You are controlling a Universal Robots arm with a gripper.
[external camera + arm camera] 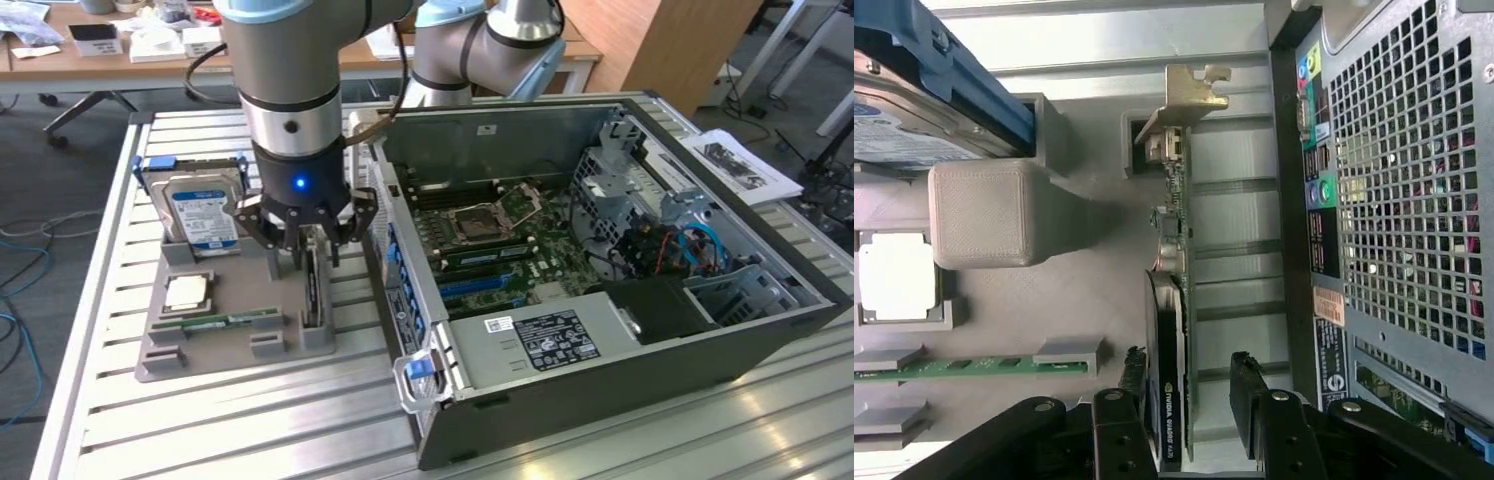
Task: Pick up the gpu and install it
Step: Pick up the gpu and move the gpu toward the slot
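Observation:
The gpu [312, 296] is a thin dark card with a silvery end bracket, standing on edge in a slot of the grey holder [214, 352]. My gripper [311, 240] hangs straight above it, open, with one finger on each side of the card. In the wrist view the gpu [1176, 230] runs between the black fingers [1249, 390], and a gap shows between the card and the finger on the case side. The gripper [1189, 372] straddles the end of the card away from its bracket [1189, 95].
The open computer case [601, 250] lies right beside the holder, with its perforated rear panel [1394, 200] close to the card. On the holder also sit a hard drive [200, 210], a square processor chip [187, 290] and a green memory stick [220, 323].

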